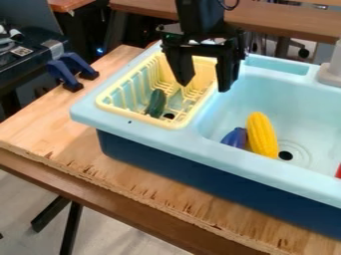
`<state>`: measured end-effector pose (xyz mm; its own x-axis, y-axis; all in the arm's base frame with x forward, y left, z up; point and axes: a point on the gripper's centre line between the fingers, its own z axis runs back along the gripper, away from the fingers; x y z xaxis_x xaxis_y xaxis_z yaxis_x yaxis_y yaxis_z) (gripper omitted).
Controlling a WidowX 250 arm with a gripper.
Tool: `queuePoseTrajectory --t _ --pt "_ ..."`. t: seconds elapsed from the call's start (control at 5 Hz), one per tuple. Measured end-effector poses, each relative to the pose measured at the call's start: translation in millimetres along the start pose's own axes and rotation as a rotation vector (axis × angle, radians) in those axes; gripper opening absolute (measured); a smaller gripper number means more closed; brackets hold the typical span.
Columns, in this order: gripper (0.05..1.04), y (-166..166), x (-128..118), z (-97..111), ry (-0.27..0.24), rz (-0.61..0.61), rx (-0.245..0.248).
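Along the left edge of the wooden tabletop (40, 127) I see two blue clamps (63, 74), standing side by side. Next comes the pale blue counter (85, 110) of the toy sink unit, and set into its left end is one yellow rack (106, 105). The toy cucumber (156, 102) is inside that rack, towards the counter's front edge, lengthwise from front to back; I count one. I judge it light and fairly stiff, hard to bruise, though its rounded, smooth-looking skin could roll or slip under an off-centre pinch. The best hold is across its narrow middle, one finger on each long side, with care for the rack's wires close around it.

Above the rack's inner side, towards the basin, hangs my one gripper (204, 85), its two fingers spread well apart and pinching nothing. The cucumber lies lower, nearer the counter's front edge.

Further right, in the basin (266, 89), one purple eggplant (234, 138) lies near the front wall, partly behind one yellow corn cob (262, 135). The cob looks light and firm too, its bumpy kernels likely giving more grip around the waist. Just beside it is one dark drain hole (285, 155). At the far right, one red thing (338, 172) shows only a sliver; I cannot tell what it is.
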<state>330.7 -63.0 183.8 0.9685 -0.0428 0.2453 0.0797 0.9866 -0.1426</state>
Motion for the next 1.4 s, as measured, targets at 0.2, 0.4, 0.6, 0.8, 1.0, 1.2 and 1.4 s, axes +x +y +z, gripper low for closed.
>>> queuePoseTrajectory --t 0.2,0.4,0.6,0.8,1.0,1.2,1.4 --pt "1.011 2 -4 -11 0.035 0.016 0.003" --pt "1.011 -4 -7 -19 -0.019 0.125 0.026" --pt "1.011 -15 -2 -18 -0.084 0.189 0.055" --pt "1.011 -28 3 -24 -0.091 0.240 0.065" --pt "1.011 -35 22 -40 -0.060 0.271 0.072" --pt "1.011 -39 42 -42 -0.083 0.316 0.066" --pt "1.011 -46 55 -52 -0.083 0.311 0.046"
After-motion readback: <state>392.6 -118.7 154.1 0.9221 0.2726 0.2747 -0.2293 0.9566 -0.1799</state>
